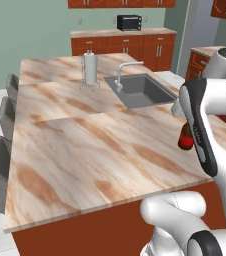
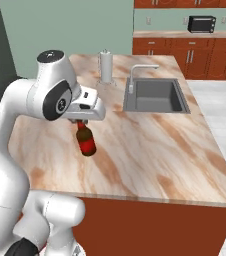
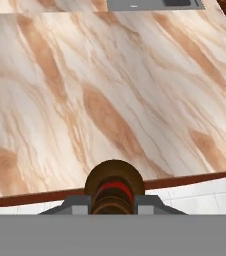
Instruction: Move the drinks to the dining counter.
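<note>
The step in hand looked like the set-down of the small dark brown glass bottle with the red label [image 2: 86,141], and to do it well the arm needed to lower it straight, keeping it upright until its base met the stone, and only then let the fingers part. Judged from the right base view, the bottle hung tilted slightly, its base leaning away from the neck, so levelling it before contact would have guarded against a topple. A spot further in from the counter's near edge would also have been safer, since in the hand view the red-brown edge of the top ran just beneath the bottle.

The two-finger gripper [image 2: 82,122] was pinching the bottle at its neck, the fingers pressed in from either side. In the hand view the bottle [image 3: 114,190] sat squarely between the dark finger tips [image 3: 76,204], its round shoulder and red band bulging out beyond them. The bottle body hung directly below the fingers, above the large island with the beige-brown marbled top [image 2: 150,145]; whether its base touched the surface could not be told, though it appeared to be just off it. Ahead of the fingers, well apart, lay the inset grey sink [image 2: 155,96] and, beyond it, a grey paper-towel holder [image 2: 105,67].
</note>
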